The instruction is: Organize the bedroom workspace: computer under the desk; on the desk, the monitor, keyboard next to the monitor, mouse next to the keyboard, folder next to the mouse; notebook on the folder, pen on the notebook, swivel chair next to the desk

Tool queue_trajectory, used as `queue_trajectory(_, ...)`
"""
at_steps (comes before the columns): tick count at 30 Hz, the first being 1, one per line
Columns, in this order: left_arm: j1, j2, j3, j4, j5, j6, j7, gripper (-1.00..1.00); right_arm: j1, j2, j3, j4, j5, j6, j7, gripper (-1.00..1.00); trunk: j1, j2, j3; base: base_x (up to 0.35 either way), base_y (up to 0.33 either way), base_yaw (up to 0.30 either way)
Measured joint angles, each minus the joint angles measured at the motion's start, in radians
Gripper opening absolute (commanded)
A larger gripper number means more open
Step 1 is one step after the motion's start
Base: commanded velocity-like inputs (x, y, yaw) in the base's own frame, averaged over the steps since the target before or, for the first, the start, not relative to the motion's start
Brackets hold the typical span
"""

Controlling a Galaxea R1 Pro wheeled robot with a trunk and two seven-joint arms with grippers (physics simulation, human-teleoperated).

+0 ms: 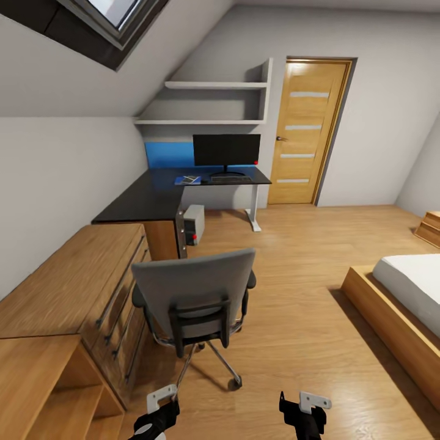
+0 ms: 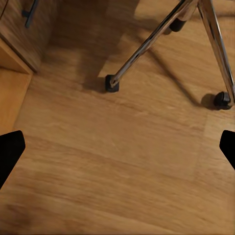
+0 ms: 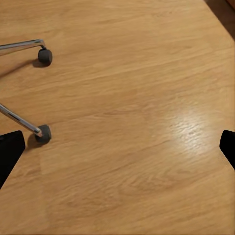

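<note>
Where plank floor (image 1: 293, 256) gleams – grey padded swivel chair (image 1: 195, 293), chrome legs – both end effectors wide, empty.

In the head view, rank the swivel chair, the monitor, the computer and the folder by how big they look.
Largest to smallest:
1. Swivel chair, though it stands nearest the camera, which inflates it.
2. Monitor.
3. Computer, partly hidden behind the desk edge.
4. Folder, small and far.
</note>
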Motion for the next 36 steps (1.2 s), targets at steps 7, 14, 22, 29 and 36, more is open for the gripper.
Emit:
queue_trajectory(7, 0.000, -0.001, 0.000, 0.000, 0.002, 0.000, 0.000, 1.00, 0.002, 0.000, 0.000, 0.000, 0.003, 0.001, 0.000, 1.00, 0.027, -0.049, -0.022, 0.000, -0.002, 0.232)
queue_trajectory(14, 0.000, -0.001, -0.001, 0.001, 0.002, 0.001, -0.002, 1.00, 0.002, 0.000, 0.000, 0.000, 0.004, 0.000, 0.001, 1.00, 0.054, -0.098, -0.044, 0.000, 0.000, 0.171)
queue_trajectory(22, 0.000, -0.003, -0.002, 0.002, 0.002, 0.010, -0.010, 1.00, 0.003, 0.000, 0.000, -0.001, 0.005, 0.000, 0.002, 1.00, 0.084, -0.154, -0.069, 0.000, 0.000, 0.017)
queue_trajectory(29, 0.000, -0.002, -0.003, 0.005, 0.002, 0.023, -0.013, 1.00, 0.004, 0.000, 0.000, -0.001, 0.005, -0.001, 0.002, 1.00, 0.111, -0.203, -0.091, 0.000, 0.000, 0.000)
queue_trajectory(36, 0.000, -0.001, -0.003, 0.006, 0.000, 0.102, -0.013, 1.00, 0.005, 0.000, 0.000, 0.000, 0.006, -0.001, 0.002, 1.00, 0.138, -0.252, -0.113, 0.000, 0.000, 0.000)
